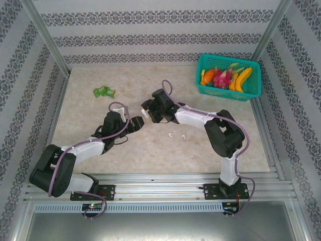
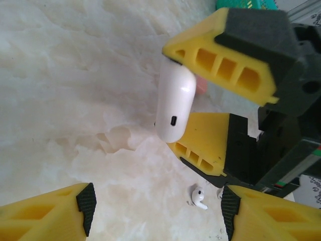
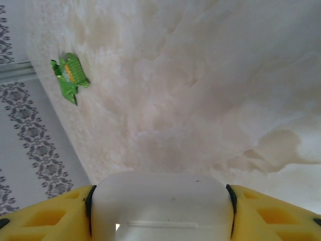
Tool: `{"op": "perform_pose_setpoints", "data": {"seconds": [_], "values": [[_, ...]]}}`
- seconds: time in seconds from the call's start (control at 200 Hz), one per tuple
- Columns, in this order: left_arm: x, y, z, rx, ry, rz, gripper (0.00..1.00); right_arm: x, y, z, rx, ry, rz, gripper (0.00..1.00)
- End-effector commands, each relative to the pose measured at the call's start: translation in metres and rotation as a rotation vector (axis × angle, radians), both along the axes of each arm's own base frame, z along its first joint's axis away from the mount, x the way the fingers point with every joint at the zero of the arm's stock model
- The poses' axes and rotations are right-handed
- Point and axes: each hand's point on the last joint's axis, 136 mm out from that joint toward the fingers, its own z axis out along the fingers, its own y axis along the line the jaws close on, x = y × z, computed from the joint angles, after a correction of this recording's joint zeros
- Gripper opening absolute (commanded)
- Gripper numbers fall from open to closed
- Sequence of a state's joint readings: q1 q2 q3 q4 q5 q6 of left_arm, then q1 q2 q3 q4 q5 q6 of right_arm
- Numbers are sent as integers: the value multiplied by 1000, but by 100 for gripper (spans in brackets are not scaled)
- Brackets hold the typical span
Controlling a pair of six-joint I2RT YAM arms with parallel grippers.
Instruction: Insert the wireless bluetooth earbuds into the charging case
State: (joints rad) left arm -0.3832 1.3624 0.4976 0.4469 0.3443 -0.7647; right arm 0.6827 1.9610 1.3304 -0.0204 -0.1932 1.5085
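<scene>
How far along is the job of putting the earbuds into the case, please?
Done: the right gripper holds the white case. In hand: the open left gripper hovers near the case. Left: both white earbuds lie on the table, neither seated.

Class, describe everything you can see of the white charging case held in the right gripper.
The white charging case is a smooth, glossy, pebble-shaped plastic shell with rounded corners. One end carries a small dark port; a faint lid seam shows, apparently closed. The right gripper pinches it between its yellow fingers, seemingly clear of the marble-look table, port end downward.
</scene>
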Motion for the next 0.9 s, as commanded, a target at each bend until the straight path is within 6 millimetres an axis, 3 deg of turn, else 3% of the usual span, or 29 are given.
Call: {"op": "perform_pose_setpoints", "data": {"seconds": [0.0, 0.515, 0.894], "values": [[14, -3, 13, -14, -65, -8, 64, 5, 5, 3, 55, 15, -30, 52], [42, -12, 6, -21, -68, 6, 54, -5, 14, 3, 75, 21, -20, 52], [62, -14, 9, -39, -86, 46, 41, -11, 18, 11, 97, 14, -14, 52]]}}
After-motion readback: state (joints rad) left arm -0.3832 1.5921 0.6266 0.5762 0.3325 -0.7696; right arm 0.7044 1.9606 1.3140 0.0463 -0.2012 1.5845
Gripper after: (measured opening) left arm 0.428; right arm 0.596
